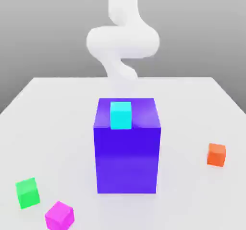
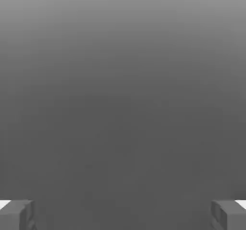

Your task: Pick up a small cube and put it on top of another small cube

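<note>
The gripper (image 2: 123, 215) stands wide open and holds nothing: in the hand view its two grey fingers (image 2: 17, 214) sit at opposite edges of the picture, with plain grey between them. In the exterior view the white arm (image 1: 122, 39) curls above the far edge of the worktop (image 1: 192, 109), well behind all the blocks. A big blue-purple block (image 1: 127, 157) stands upright in the middle of the worktop, and a cyan cube (image 1: 120, 115) rests on its top face, near the front edge and a little toward the exterior view's left of centre. The pink cube (image 1: 59, 216) lies on the worktop at the near edge, toward the exterior view's left, in front of and to the left of the big block and well apart from it. A green cube (image 1: 27, 192) sits just beside the pink one, a little farther back and farther to the left, with a small gap between them. An orange cube (image 1: 216, 154) sits alone on the exterior view's right, well apart from the big block and from the other small cubes. All three small cubes rest flat on the worktop, each turned slightly so that two side faces show, and none is stacked on another.
</note>
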Motion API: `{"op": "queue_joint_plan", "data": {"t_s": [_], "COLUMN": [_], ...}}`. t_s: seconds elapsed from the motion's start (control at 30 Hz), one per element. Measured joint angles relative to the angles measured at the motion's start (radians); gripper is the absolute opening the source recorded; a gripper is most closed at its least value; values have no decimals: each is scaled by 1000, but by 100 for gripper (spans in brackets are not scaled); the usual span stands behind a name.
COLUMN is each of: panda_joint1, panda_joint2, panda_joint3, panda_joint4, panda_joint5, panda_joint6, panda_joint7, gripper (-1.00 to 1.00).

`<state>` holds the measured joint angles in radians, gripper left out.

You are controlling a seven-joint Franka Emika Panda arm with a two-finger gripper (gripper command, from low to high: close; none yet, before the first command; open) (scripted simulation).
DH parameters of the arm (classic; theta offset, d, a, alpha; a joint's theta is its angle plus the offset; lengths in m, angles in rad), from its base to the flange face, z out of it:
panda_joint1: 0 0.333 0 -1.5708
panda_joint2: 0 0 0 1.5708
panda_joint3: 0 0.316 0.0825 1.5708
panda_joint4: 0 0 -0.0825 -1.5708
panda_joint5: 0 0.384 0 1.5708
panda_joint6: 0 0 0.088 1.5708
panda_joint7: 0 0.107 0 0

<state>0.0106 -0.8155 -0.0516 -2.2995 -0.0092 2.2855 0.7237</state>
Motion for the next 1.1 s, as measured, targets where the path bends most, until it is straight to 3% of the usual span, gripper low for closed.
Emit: {"op": "queue_joint_plan", "data": {"t_s": [0.57,0.9,1.1], "panda_joint1": [102,240,364], "panda_joint2": [90,327,550], "panda_joint3": [-386,-623,-758], "panda_joint4": [-20,-47,-64], "panda_joint5": [-41,-14,83], "panda_joint6": [1,90,169], "panda_joint7": [-531,-855,-1090], "gripper": [0,0,0]}}
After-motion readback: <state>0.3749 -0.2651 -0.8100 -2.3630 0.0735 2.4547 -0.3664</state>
